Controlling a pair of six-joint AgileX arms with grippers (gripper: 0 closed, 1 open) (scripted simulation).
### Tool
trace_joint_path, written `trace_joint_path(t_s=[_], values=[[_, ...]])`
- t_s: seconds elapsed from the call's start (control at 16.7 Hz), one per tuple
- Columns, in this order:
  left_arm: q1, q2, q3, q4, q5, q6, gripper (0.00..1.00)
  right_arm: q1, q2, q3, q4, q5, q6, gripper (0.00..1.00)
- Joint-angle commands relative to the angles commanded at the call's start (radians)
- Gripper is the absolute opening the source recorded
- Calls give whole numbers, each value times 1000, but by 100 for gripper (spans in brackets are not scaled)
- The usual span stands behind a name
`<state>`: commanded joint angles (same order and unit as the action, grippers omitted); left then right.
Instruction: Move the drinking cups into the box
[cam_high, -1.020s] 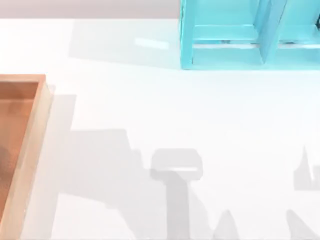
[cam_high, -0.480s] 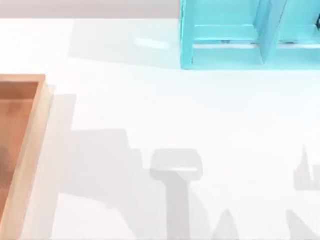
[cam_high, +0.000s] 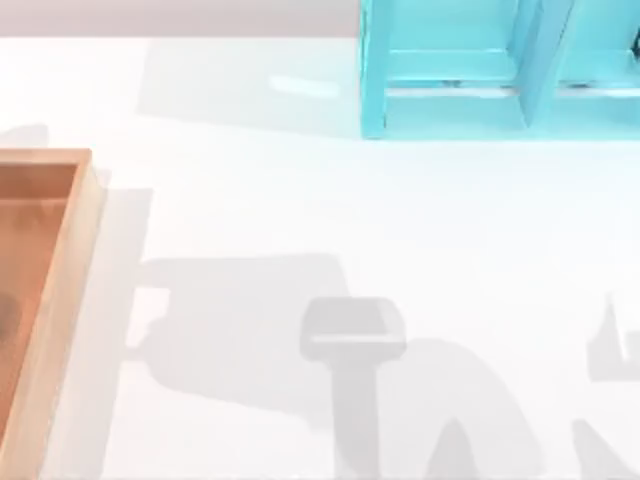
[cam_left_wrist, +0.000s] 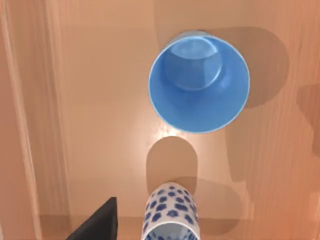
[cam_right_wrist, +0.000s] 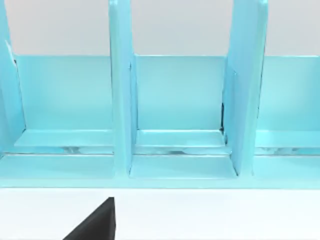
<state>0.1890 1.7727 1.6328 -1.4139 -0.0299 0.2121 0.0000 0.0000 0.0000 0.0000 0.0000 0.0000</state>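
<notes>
The left wrist view looks down into the orange-brown box (cam_left_wrist: 45, 125). A plain blue cup (cam_left_wrist: 199, 82) stands upright on its floor. Close beside it stands the slim white cup with a blue pattern (cam_left_wrist: 171, 216), also upright on the floor. One dark finger (cam_left_wrist: 97, 227) of my left gripper hangs above the box, apart from the white cup, so the gripper is open and holds nothing. In the top view the box's rim (cam_high: 70, 260) lies at the table's left edge. A dark finger (cam_right_wrist: 95, 225) of my right gripper, open and empty, faces the cabinet.
A turquoise open-framed cabinet (cam_high: 450, 70) stands at the back right of the white table, its compartments (cam_right_wrist: 177, 100) seen close in the right wrist view. Arm shadows fall across the table's front half.
In the top view the arm shadows on the table have grown and spread to the right. A faint new shadow shows at the far left above the box. The box and cabinet have not moved.
</notes>
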Motion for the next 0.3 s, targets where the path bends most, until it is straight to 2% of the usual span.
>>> trace_joint_path(t_s=[0.3], values=[[-3, -3, 111, -112, 0, -1, 100, 0, 0, 0, 0, 0, 0, 100]])
